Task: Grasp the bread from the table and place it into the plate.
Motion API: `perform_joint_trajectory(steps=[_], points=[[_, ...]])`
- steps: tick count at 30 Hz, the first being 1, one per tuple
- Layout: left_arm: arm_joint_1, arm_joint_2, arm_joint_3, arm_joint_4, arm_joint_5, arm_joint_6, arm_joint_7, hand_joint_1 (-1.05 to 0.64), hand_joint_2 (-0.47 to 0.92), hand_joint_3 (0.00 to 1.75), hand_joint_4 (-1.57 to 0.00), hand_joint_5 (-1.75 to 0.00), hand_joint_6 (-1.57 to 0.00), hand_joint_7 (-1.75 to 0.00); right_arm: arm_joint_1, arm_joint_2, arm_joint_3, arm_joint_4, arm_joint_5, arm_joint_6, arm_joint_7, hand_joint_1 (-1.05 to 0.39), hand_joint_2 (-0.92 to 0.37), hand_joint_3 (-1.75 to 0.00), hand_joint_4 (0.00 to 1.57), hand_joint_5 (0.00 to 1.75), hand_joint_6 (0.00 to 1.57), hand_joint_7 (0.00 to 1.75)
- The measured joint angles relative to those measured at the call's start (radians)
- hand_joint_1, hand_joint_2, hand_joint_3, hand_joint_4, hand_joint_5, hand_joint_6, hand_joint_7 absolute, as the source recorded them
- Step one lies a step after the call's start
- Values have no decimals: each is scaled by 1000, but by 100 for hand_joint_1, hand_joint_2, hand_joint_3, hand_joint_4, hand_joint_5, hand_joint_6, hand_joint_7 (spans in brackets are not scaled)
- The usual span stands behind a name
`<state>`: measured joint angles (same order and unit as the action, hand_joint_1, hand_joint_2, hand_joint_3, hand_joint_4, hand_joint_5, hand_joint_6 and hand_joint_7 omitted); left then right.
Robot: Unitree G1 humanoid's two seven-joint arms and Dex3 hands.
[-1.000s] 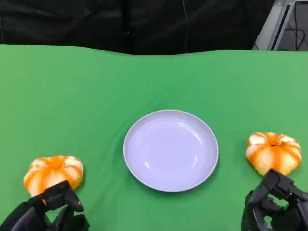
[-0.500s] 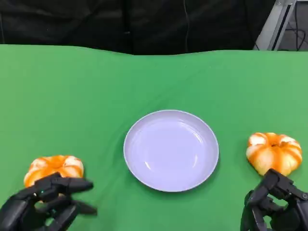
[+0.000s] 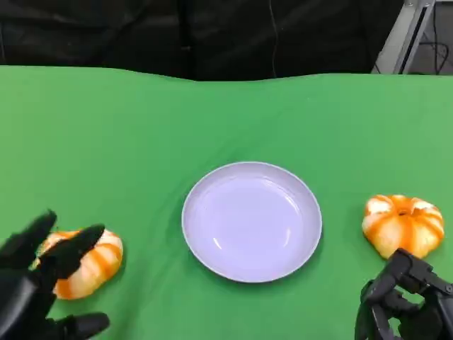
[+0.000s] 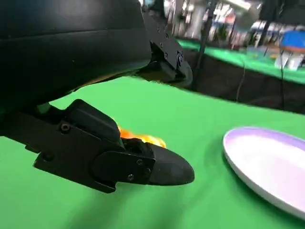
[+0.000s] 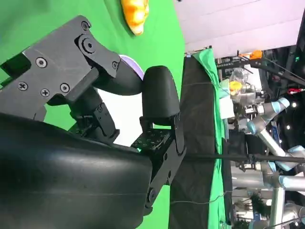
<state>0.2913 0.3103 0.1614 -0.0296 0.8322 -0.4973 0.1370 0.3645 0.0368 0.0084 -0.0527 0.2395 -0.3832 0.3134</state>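
At the lower left of the head view the left hand (image 3: 32, 283) is raised with its fingers (image 3: 71, 248) spread wide, holding nothing, hanging over the near side of the left bread (image 3: 88, 262), which lies on the green counter (image 3: 212, 113). The left wrist view adds what the head view hides: a sliver of orange bread (image 4: 143, 139) showing just behind one dark finger (image 4: 157, 167), with the plate (image 4: 267, 162) off to the right. The pale plate (image 3: 251, 221) sits mid-frame, bare. Right of it lies a second bread (image 3: 402, 224). At the lower right the right hand (image 3: 403, 304) sits low just short of that bread, fingers curled in, gripping nothing.
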Motion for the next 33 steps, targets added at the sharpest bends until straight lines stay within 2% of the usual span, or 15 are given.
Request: perform_joint_trajectory(steps=[2, 4, 8, 18, 33], points=[[-48, 53, -64, 12, 172, 115, -49, -93, 92, 14, -4, 0, -24, 0, -6, 1, 3, 1, -1, 0, 0, -15, -49, -132, 87, 175, 76, 163], [-105, 105, -124, 38, 304, 234, -105, -87, 92, 12, -6, -1, -26, -1, -5, 0, 1, 1, -1, -1, -1, -14, -49, -132, 87, 175, 76, 163], [-207, 132, -199, 134, 316, 339, -122, -84, 92, 11, -7, -1, -26, -1, -1, 0, 1, 3, -3, -11, -5, -15, -49, -132, 86, 175, 75, 164], [-264, 169, -310, 229, 260, 423, -115, -82, 92, 11, -6, -1, -26, 0, -3, 0, 2, 3, -18, -13, -11, -14, -48, -133, 86, 175, 75, 163], [-340, 202, -404, 333, 179, 448, -65, -78, 92, 15, -9, -1, -28, -1, -5, 0, 2, 4, -16, -14, -8, -14, -48, -133, 87, 175, 75, 163]])
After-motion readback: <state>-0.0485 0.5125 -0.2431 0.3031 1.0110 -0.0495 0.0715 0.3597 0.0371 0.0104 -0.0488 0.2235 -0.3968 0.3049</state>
